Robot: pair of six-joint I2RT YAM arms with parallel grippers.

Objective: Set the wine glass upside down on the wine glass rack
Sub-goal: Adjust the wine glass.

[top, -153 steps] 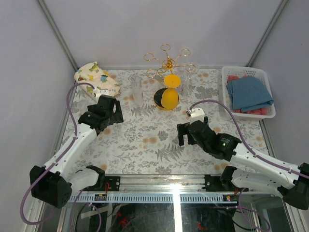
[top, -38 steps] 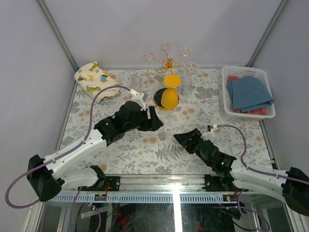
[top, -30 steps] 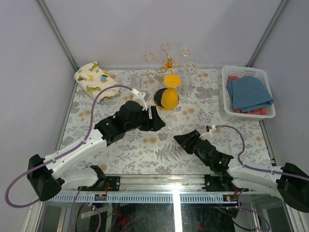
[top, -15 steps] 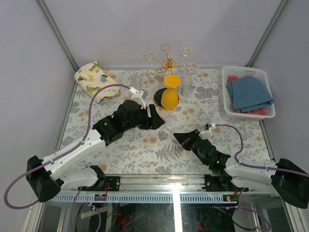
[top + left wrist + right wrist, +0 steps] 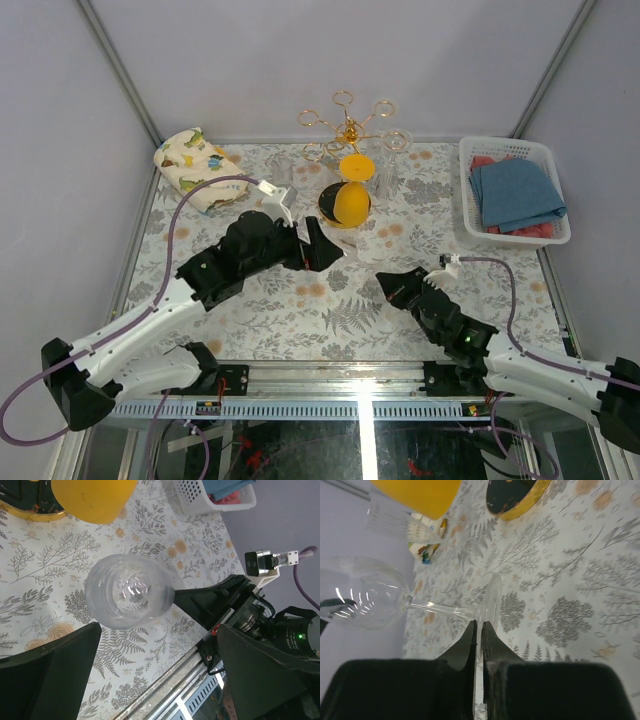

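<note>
1. My right gripper (image 5: 479, 625) is pressed together on the foot of the glass (image 5: 362, 597), pinching the disc by its rim. The glass lies sideways with its stem about level and its bowl pointing away from my fingers. As far as I can judge, it is off the table.
2. My left gripper (image 5: 157, 630) is spread wide with a finger on either side of the bowl. I see no contact. Its camera looks straight into the mouth.
3. The rack (image 5: 345, 125) stands at the far edge of the table, beyond the glass. A yellow cup (image 5: 350, 205) hangs over its base.
4. I judge the glass light, stiff, thin-walled and slick. It will crack rather than give, and the stem is its weakest part.
5. A pinch on the foot's rim is narrow, so the bowl's weight could swing the glass in my fingers.
6. The safest hold seems to be a soft one across the bowl's widest part. That leaves the stem and foot free for a loop.
</note>
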